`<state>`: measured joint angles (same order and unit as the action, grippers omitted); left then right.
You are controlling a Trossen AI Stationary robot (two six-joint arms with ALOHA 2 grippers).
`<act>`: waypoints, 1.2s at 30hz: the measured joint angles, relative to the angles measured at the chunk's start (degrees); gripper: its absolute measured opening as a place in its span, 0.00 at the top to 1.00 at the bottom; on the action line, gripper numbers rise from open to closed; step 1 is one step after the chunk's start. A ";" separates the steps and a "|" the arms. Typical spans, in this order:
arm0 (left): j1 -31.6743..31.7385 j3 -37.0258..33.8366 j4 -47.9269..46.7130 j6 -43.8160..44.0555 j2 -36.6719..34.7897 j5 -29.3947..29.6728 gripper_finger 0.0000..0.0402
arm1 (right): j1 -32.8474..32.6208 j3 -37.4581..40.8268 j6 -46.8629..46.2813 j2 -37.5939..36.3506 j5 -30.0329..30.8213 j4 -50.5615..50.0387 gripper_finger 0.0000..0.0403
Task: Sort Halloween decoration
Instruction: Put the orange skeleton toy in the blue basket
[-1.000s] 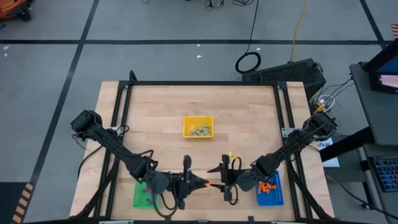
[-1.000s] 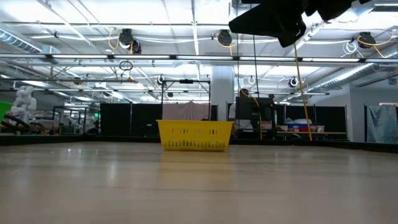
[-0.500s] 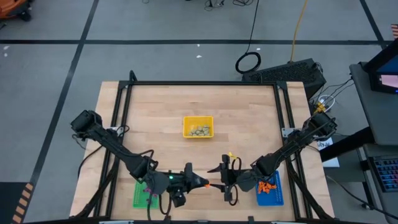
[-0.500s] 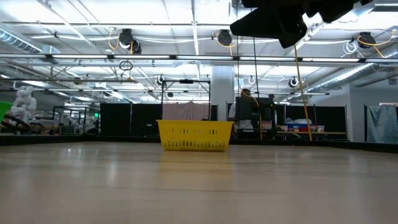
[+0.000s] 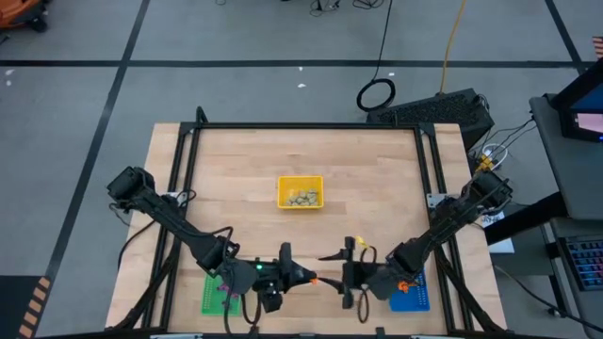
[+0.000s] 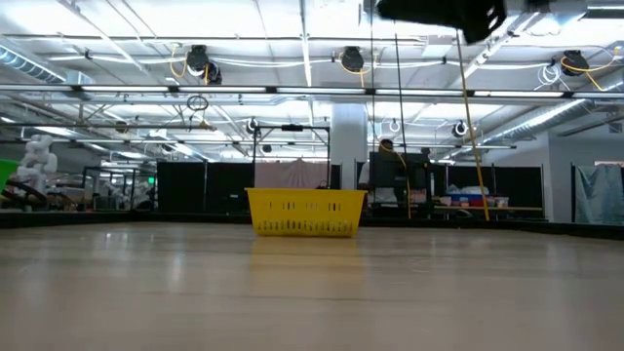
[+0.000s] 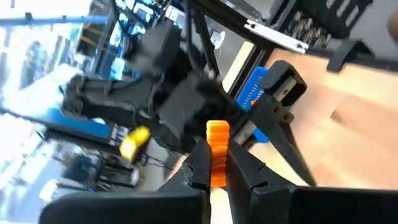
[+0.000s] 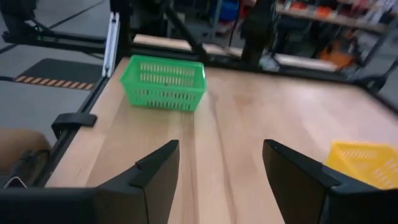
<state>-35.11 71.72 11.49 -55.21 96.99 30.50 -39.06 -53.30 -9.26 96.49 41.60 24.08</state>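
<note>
At the table's near edge, we are watching the left gripper (image 7: 214,163) pinching a small orange ridged trinket (image 7: 217,138) (the right gripper (image 8: 221,163) gaping empty); a loose pinch risks dropping it.

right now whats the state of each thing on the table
left gripper: fingers shut on an orange trinket, held above the table
right gripper: fingers open, empty
yellow tray: holds pale trinkets
green tray: upright near the table corner
blue tray: partly hidden under the right arm

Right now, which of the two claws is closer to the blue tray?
The right gripper. Its arm reaches over the blue tray, with open fingers just inward of it. The left gripper, pinching an orange trinket, sits farther toward the green tray.
</note>
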 joint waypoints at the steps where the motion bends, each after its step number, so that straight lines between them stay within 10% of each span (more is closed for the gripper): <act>1: 0.00 0.00 -0.01 2.10 0.01 0.00 0.95 | -0.69 0.00 1.09 0.00 1.55 0.84 0.46; 13: 0.50 0.00 0.06 51.66 0.01 -0.50 0.95 | -2.11 0.00 8.00 0.06 7.84 11.04 0.46; 23: 1.42 -0.04 5.15 54.73 2.87 1.66 0.95 | -1.31 -0.02 20.38 6.73 7.77 35.60 0.46; 36: 1.05 -0.04 8.59 52.76 5.90 1.69 0.95 | -1.70 -0.02 17.31 6.95 6.14 35.69 0.52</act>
<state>-34.06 71.68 20.08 -2.45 102.89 32.20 -40.75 -53.32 8.05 103.44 47.75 59.77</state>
